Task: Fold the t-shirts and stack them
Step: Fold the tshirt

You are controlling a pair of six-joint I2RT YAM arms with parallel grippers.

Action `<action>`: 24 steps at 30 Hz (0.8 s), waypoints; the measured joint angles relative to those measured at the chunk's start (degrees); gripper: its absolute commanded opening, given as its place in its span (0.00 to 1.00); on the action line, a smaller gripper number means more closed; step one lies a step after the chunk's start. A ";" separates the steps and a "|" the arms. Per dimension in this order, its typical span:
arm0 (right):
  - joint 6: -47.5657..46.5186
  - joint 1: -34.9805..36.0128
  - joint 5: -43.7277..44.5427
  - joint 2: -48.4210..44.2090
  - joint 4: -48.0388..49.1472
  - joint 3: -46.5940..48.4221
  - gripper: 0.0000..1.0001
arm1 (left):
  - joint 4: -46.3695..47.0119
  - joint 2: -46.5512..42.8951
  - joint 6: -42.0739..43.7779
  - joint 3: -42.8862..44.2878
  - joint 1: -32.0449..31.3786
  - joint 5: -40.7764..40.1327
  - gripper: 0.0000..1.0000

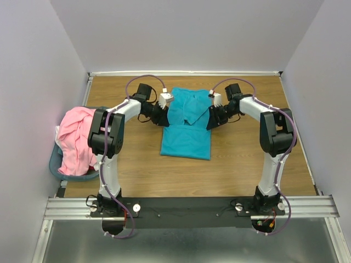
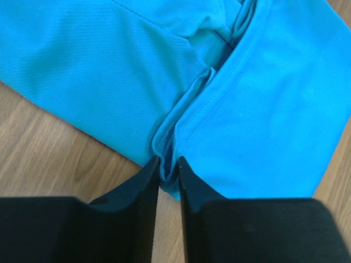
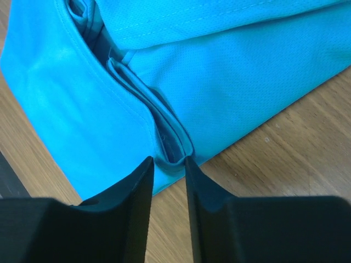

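The teal t-shirt [image 1: 186, 131] lies partly folded in the middle of the wooden table, its near part doubled over. My left gripper [image 1: 163, 117] is at the shirt's left edge and my right gripper [image 1: 211, 117] at its right edge. In the left wrist view the jaws [image 2: 168, 162] are nearly together and pinch a bunched fold of the teal cloth [image 2: 263, 109]. In the right wrist view the jaws [image 3: 169, 160] stand a little wider and hold a thick folded edge of the teal cloth [image 3: 230, 76] at their tips. The pink t-shirt [image 1: 77, 137] lies crumpled in the basket at the left.
The blue-grey basket [image 1: 55, 163] sits at the table's left edge, by the left arm's base. Grey walls close in the table on the left, back and right. Bare wood [image 1: 241, 164] lies in front of the teal shirt.
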 measured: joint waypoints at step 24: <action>-3.15 0.00 -2.23 -1.20 0.26 4.76 0.00 | -5.09 0.72 5.55 8.09 0.24 5.75 0.00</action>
